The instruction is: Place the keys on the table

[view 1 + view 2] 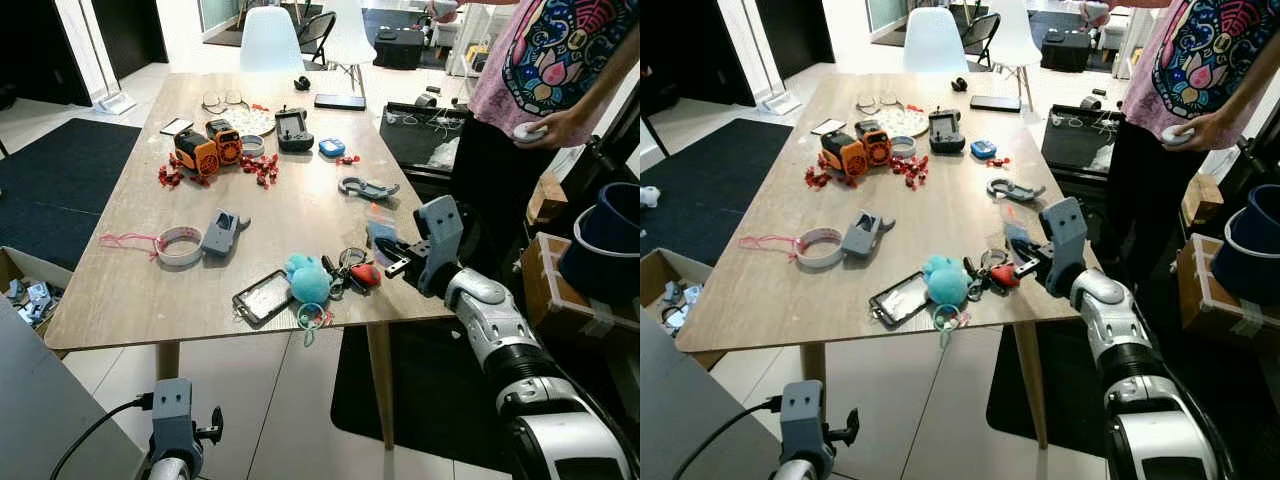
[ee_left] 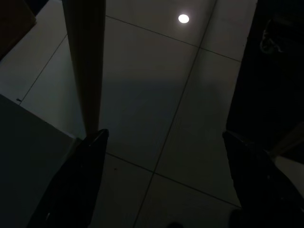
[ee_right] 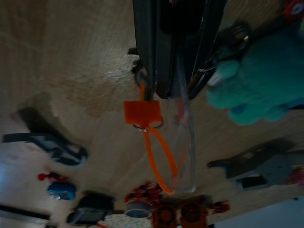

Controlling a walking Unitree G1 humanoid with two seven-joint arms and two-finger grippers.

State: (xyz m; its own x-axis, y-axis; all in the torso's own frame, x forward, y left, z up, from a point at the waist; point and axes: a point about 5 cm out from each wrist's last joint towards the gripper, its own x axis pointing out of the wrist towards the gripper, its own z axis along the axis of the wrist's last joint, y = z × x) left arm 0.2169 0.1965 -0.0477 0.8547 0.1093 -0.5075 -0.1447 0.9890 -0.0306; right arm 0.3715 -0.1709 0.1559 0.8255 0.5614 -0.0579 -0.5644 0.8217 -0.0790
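At the table's (image 1: 300, 215) near right edge: keys (image 1: 350, 272) down, beside a teal plush (image 1: 306, 280).
Right gripper (image 1: 384, 256) fingers together on a clear pouch (image 3: 183, 161) with orange tag (image 3: 141, 112), seen from the wrist; head views show the grip. Left gripper (image 2: 161, 142) hangs apart over dim floor.

Head views: bright, even daylight, sharp | tabletop (image 1: 300, 215): soft shadows, mild sheen at far end | left wrist view: very dark, one ceiling-light reflection on floor tiles (image 2: 183, 18) | right wrist view: dim, blurred, fingers (image 3: 147, 42) out of focus

head stereo overlooking table (image 1: 300, 215), wrists near tabletop, floor (image 2: 156, 114)
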